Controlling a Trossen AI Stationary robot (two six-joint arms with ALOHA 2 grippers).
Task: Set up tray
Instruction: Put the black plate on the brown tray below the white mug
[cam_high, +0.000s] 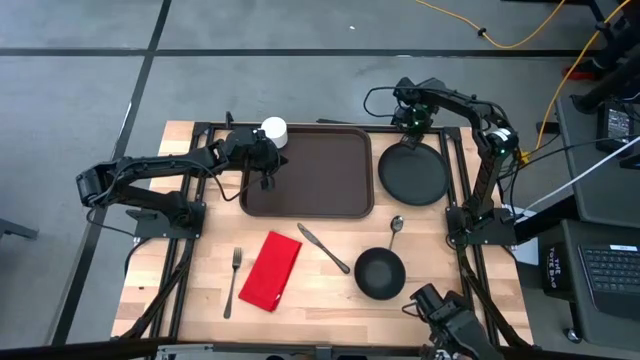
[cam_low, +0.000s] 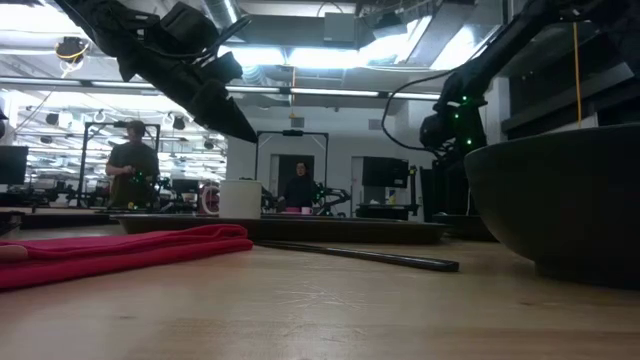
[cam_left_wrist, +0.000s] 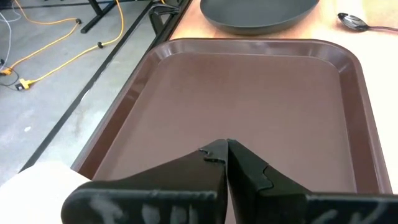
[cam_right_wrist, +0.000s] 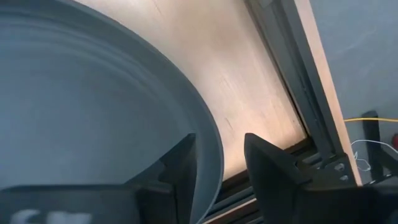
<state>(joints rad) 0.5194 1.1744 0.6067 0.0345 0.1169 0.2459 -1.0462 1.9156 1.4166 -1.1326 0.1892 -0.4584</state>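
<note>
The dark brown tray (cam_high: 320, 172) lies flat on the far middle of the table, with nothing on it but a white cup; the left wrist view shows its bare floor (cam_left_wrist: 249, 93). My left gripper (cam_high: 267, 183) hangs shut above the tray's left end (cam_left_wrist: 222, 148) and is clear of it in the low view (cam_low: 246, 133). My right gripper (cam_high: 410, 133) is open at the far edge of the round black plate (cam_high: 413, 172), right of the tray. One finger (cam_right_wrist: 177, 162) stands over the plate's inside and the other (cam_right_wrist: 267, 162) outside its rim. My right gripper comes at the plate's far rim (cam_right_wrist: 210, 149) from above, slanting, with the rim between its open fingers. Bare table shows between the rim and the outer finger. I cannot tell whether the inner finger touches the plate, which lies flat on the table.
A white cup (cam_high: 273, 129) stands at the tray's far left corner, close to my left arm. Toward the near edge lie a fork (cam_high: 233, 280), a red napkin (cam_high: 270, 270), a knife (cam_high: 323, 247), a spoon (cam_high: 396, 225) and a black bowl (cam_high: 380, 273). People stand in the room behind.
</note>
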